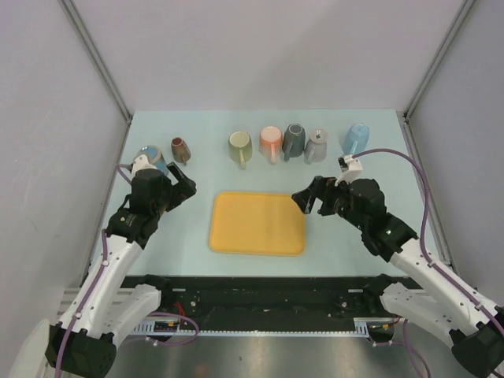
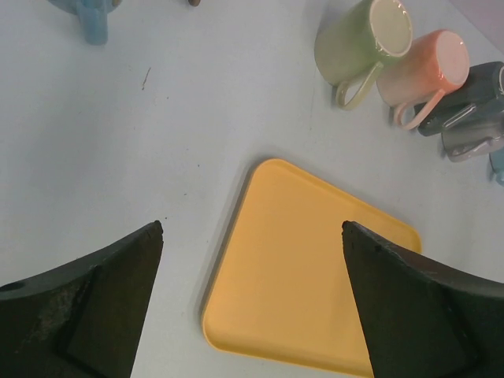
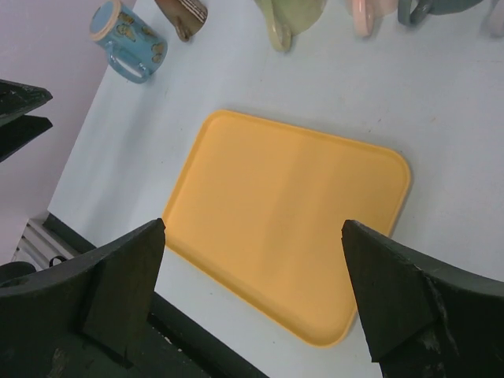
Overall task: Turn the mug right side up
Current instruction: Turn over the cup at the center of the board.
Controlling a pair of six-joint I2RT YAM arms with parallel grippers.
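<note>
LEFT GRIPPER [image 1: 183, 189] AND RIGHT GRIPPER [image 1: 308, 199] hang on either side of the tray [image 1: 257, 223], jaws spread wide, holding nothing. The pale mug [image 1: 356, 139] stands at the right end of a far row of 7. We judge the blue patterned mug at the left end to be the inverted one, though we cannot be sure. It is likely glazed ceramic: stiff, slick, weighty and prone to chipping. We would grip across its wall, squarely.

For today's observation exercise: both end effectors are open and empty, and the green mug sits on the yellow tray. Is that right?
No: the green mug rests on the table beyond the yellow tray, as the top external view shows. The left end effector and right end effector are open and empty.
</note>
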